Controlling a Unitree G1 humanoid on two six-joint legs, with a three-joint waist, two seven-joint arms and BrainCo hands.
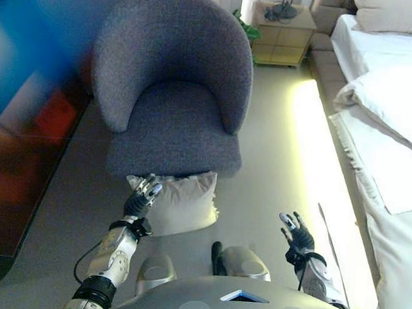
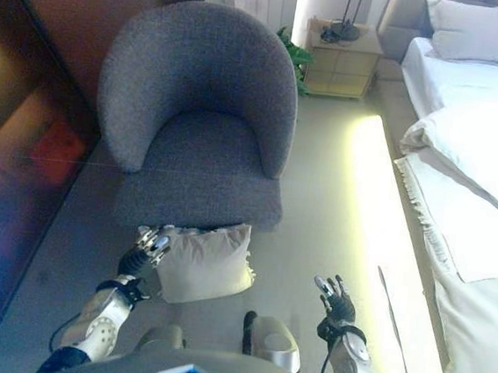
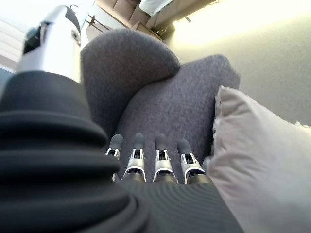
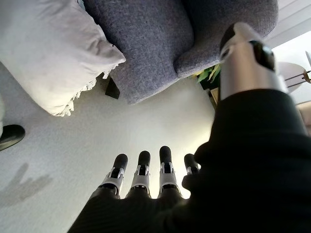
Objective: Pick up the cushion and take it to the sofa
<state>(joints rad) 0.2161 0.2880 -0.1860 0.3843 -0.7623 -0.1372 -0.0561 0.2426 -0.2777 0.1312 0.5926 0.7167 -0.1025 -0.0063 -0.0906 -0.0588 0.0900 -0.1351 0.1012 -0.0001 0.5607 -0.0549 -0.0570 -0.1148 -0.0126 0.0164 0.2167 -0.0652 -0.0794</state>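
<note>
While leaning on grey armchair [image 1: 175, 89] front, pale cushion [image 1: 185, 202] on floor, at 6 o'clock of seat. Left hand [image 1: 143, 196] at its 9 o'clock edge, right hand [image 1: 297, 235] well apart at 3 o'clock; both straight-fingered, holding nothing. Risk: one-sided push, soft cushion sliding away.
</note>
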